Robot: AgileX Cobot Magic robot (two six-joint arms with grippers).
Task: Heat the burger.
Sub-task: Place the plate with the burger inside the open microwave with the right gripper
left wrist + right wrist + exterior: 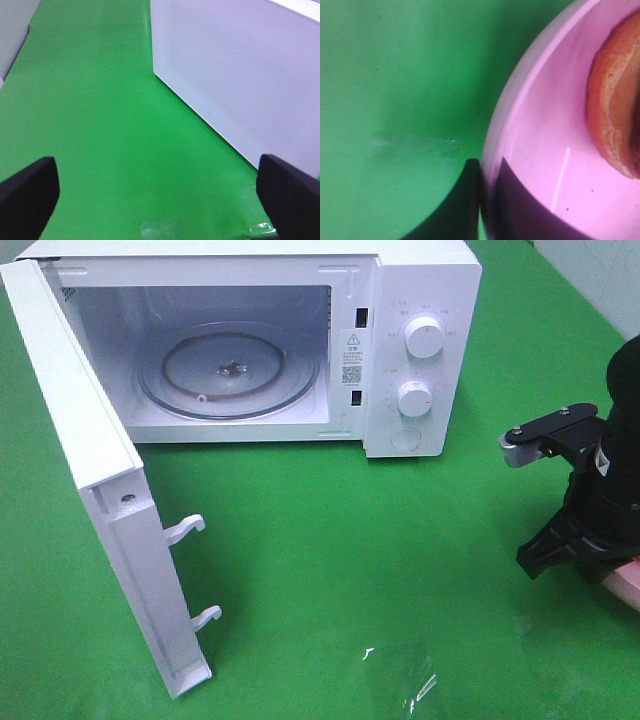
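**Right tool pinching the plate rim, microwave standing open**

The microwave [420, 300] is sitting at the back of the green desk [350, 540]. Its door [80, 440] is standing wide open on the left, with the glass turntable [230, 370] showing inside. A scrap of clear film [400, 680] is lying out front. At the desk's right edge the right tool [487, 200] is pinching the pink plate [535, 125] by its rim. The burger [615, 95] is sitting on that plate. The left tool [160, 200] is hanging spread wide beside the door's outer face. Open green desk is lying between door and plate.
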